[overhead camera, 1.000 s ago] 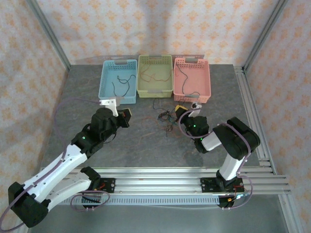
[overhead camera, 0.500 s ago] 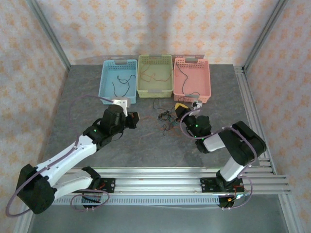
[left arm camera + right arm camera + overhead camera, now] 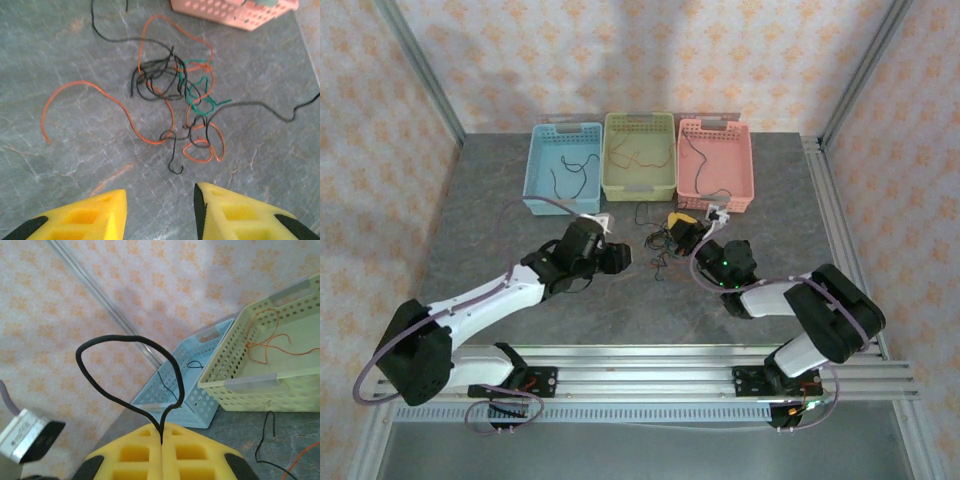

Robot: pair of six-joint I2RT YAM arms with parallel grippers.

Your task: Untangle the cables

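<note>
Yellow-fingered, our left claw gapes just short of the tangled cables on the surface; our right claw pinches one black cable tight.

Bright, even light w/ soft shadows; wrist cams slightly blurry.

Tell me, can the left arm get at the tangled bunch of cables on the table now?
Probably yes. The left gripper hangs open just short of the tangled bunch, with bare table between them and nothing in the way. The right gripper, shut on a black cable, is close by.
</note>
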